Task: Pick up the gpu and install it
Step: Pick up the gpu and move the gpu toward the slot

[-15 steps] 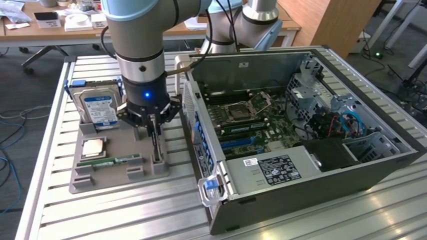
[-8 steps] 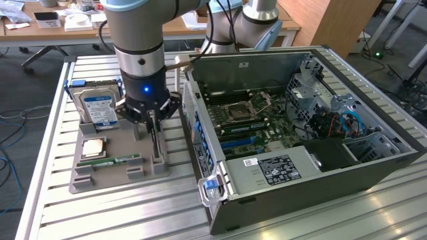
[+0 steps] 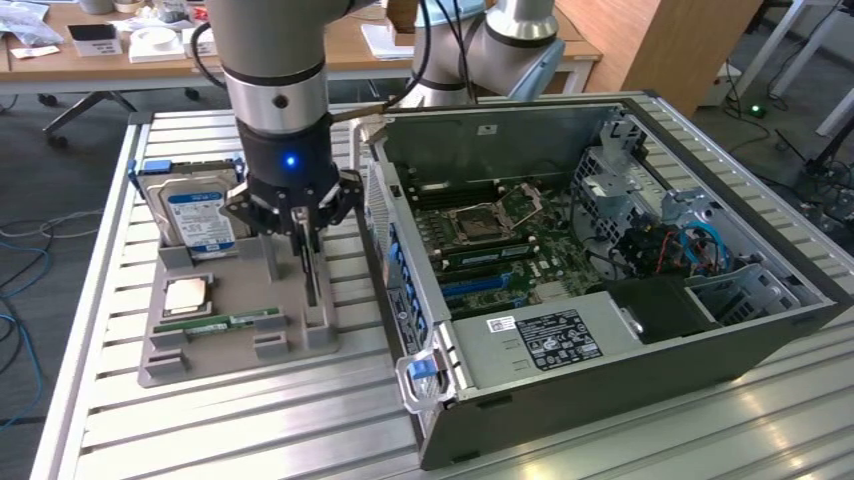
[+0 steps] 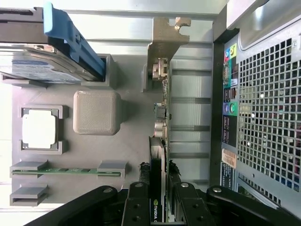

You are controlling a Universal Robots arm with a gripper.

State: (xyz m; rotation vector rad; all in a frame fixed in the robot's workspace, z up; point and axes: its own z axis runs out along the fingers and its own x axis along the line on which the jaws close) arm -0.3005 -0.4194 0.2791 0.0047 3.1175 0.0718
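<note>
The tool (image 3: pixel 304 232) points straight down over the grey holder (image 3: pixel 227 355) and its fingers (image 4: pixel 139 197) have narrowed onto the gpu (image 4: pixel 160 117), one on each face of the card near its upper edge. They look clamped on it rather than merely flanking it. The grip sits towards one end of the board, well away from the silvery bracket (image 4: pixel 164 37), probably so that the bracket and the connector edge are free for the case.

The gpu (image 3: pixel 310 272) stands on edge in a slot along the holder's side nearest the case. That upright pose gives the fingers two flat faces to close on. Whether it has cleared the slot I cannot tell.

Farther out on the holder (image 4: pixel 131 146), each part has its own nest: the memory stick (image 3: pixel 220 323) stands on its long edge between clips, the cpu (image 3: pixel 187 295) sits in a square frame, and the hard drive (image 3: pixel 198 215) leans upright at the far end.

Just beside the holder on the slatted counter (image 3: pixel 200 440) the computer case (image 3: pixel 747 330) lies on its side with the panel off, so the motherboard (image 3: pixel 494 250) faces up.
</note>
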